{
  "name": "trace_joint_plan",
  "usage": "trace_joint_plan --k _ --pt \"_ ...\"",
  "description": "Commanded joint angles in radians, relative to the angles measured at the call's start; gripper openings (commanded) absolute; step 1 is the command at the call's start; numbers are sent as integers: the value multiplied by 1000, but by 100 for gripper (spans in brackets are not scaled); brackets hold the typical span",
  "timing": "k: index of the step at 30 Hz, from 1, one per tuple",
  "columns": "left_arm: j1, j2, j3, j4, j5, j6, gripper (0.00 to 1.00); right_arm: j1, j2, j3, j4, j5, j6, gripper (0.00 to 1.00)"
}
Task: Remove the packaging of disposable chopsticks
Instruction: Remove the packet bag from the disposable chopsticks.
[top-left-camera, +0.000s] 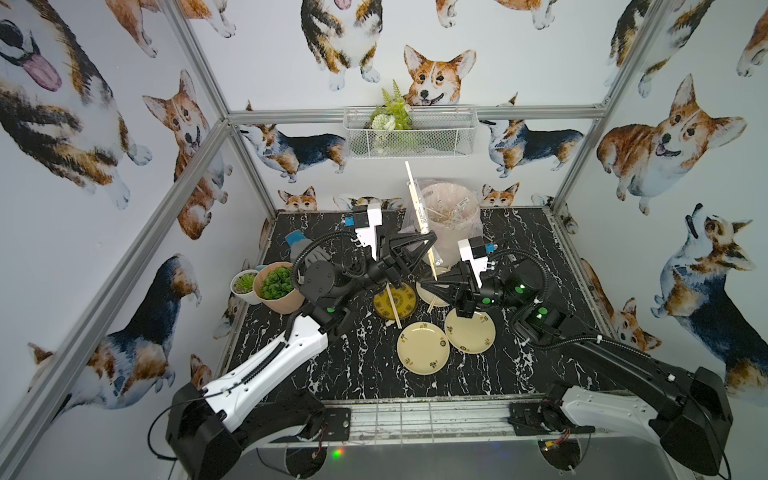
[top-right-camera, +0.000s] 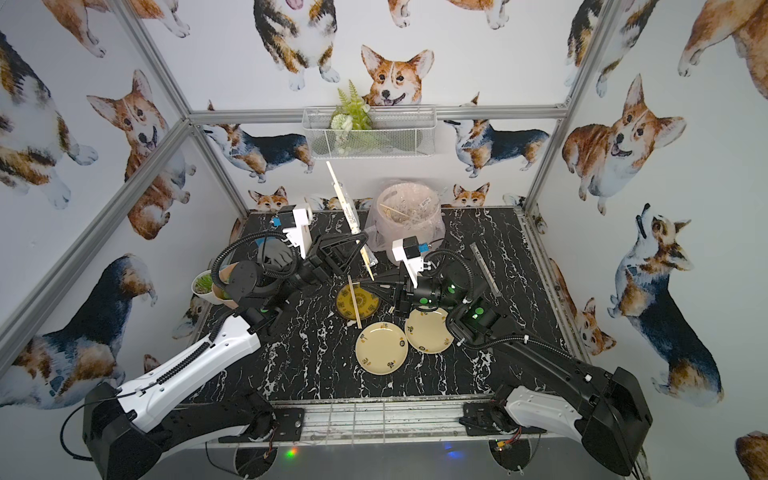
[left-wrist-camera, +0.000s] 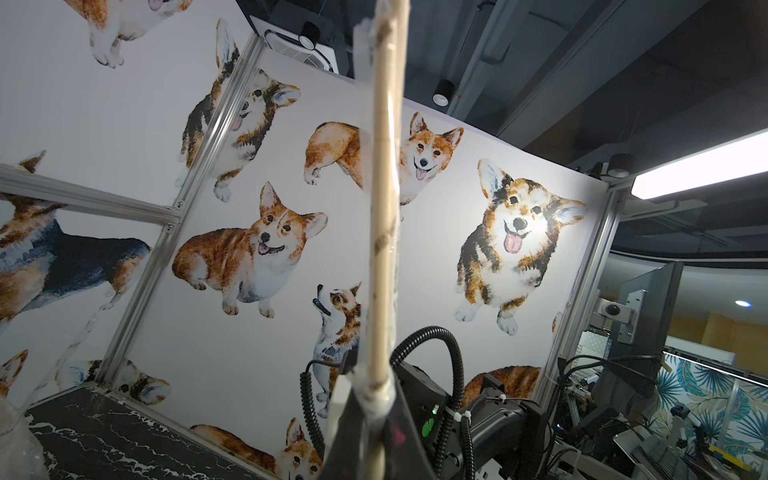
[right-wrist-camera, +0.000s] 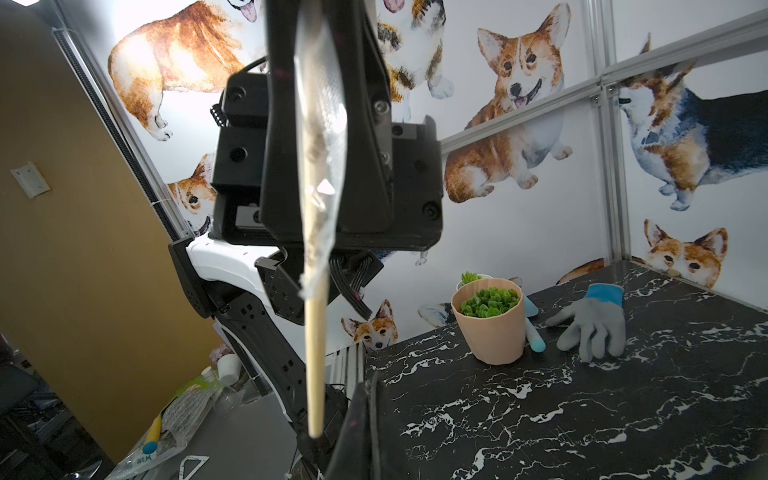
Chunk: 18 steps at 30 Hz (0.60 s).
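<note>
Packaging clamped in left pincer, nothing in right pincer, bin just behind.

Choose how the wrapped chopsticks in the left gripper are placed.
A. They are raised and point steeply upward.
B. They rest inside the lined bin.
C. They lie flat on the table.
A: in a top view the left gripper is shut on the packaging, which is off the table. Its upper end reaches toward the wire basket.
</note>
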Motion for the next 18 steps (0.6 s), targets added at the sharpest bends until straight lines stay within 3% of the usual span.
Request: trace_joint_plan --k 1,18 --pt "-6 14 -2 28 28 -9 0 -1 -4 8 50 -12 13 0" --pt "-5 -1 13 47 -27 14 0 0 -22 -32 63 -32 41 0"
